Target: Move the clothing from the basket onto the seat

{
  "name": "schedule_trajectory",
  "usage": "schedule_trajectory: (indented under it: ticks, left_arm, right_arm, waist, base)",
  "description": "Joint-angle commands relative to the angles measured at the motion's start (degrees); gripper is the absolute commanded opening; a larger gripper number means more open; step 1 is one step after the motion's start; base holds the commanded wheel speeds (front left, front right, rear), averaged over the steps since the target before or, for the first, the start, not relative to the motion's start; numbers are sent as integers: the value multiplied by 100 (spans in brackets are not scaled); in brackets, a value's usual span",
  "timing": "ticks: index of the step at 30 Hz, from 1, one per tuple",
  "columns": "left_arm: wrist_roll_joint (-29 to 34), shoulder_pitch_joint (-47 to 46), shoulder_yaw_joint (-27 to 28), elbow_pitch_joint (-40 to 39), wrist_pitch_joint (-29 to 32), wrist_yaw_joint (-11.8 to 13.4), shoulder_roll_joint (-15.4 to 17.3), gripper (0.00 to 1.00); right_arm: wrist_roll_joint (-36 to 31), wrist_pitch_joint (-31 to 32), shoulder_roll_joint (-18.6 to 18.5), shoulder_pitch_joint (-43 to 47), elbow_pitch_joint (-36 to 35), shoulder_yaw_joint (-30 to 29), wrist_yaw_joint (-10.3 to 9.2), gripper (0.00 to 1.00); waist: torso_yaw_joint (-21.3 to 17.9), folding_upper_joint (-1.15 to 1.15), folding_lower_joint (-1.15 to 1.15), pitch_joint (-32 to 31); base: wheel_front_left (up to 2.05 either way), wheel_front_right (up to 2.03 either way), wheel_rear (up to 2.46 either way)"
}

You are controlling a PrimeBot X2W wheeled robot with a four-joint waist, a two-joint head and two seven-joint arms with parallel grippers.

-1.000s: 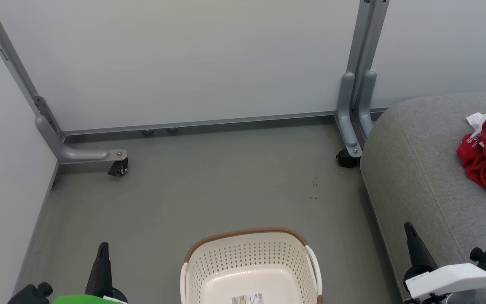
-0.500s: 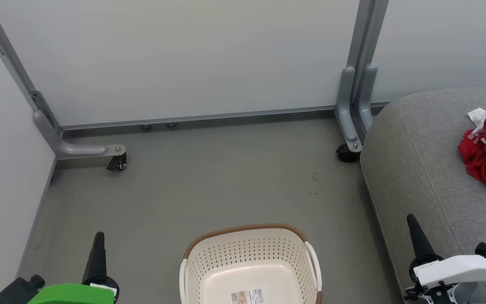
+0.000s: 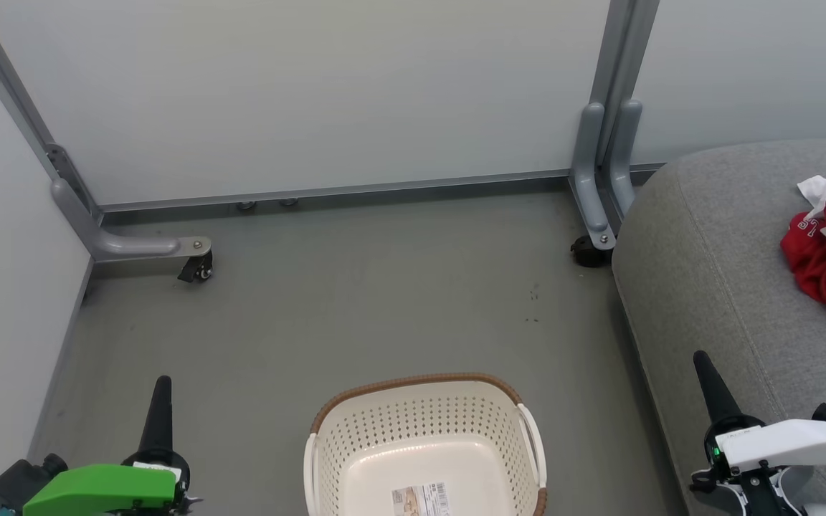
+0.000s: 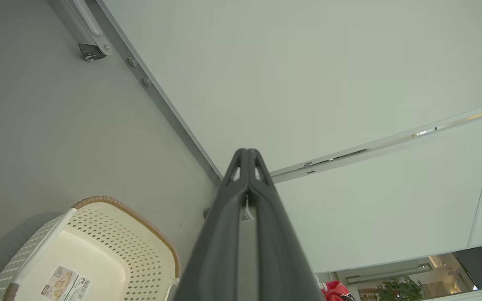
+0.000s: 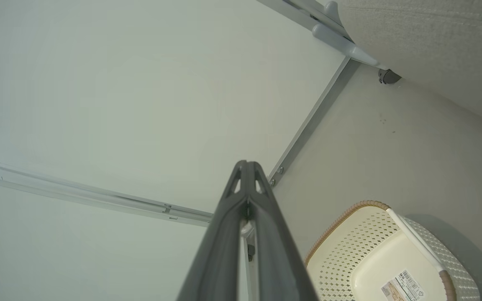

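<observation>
Both my jaws are pinched closed on nothing: left gripper [image 3: 161, 390] at seven o'clock, right gripper [image 3: 704, 365] at four. Laundry basket [image 3: 413, 382] at six; red jerseys [image 3: 825, 261] on grey seat [image 3: 707, 287] at three.

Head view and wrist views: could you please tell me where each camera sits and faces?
Head view: on the head, facing forward and down at basket and seat with clothing; left gripper, right gripper at bottom corners.
Left wrist view: on the left wrist, along its shut fingers toward the partition.
Right wrist view: right wrist, along its own shut fingers, same partition.
All share the basket.
</observation>
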Motion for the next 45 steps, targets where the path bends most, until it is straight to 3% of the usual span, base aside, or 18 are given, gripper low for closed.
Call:
schedule_trajectory:
  ticks: [1,45]
  left_arm:
    - [-156,-178,47,-11,46,-41,44,0]
    - [-2050,-724,347,221,588,-97,18,0]
  right_arm:
    - [147,44,-35,-118,-12,-34,-4,0]
    - [2057,560,-19,-505,169,-275,-7,0]
  waist:
    - [-1,0,0,12]
    - [-31,0,0,333]
  base:
    - [0,0,0]
    - [0,0,0]
